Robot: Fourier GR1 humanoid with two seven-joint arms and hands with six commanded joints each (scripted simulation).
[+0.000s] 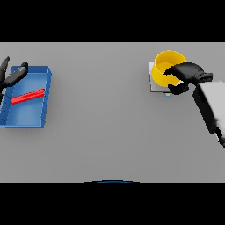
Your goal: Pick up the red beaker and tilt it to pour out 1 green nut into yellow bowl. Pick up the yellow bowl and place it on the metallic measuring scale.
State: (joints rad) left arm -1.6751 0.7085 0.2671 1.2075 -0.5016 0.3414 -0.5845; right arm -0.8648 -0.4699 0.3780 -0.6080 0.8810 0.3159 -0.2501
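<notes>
A yellow bowl (165, 64) sits on the metallic measuring scale (152, 84) at the far right of the table. My right hand (186, 72) is at the bowl's right rim, its fingers curled over the edge and gripping it. A red beaker (27, 97) lies flat on its side inside a blue bin (39, 117) at the far left. My left hand (12, 75) hovers over the bin's upper left corner with its fingers straight. No green nut is visible.
The grey table (105, 114) stretches between the blue bin on the left and the scale on the right. My right forearm (211, 107) comes in from the right edge.
</notes>
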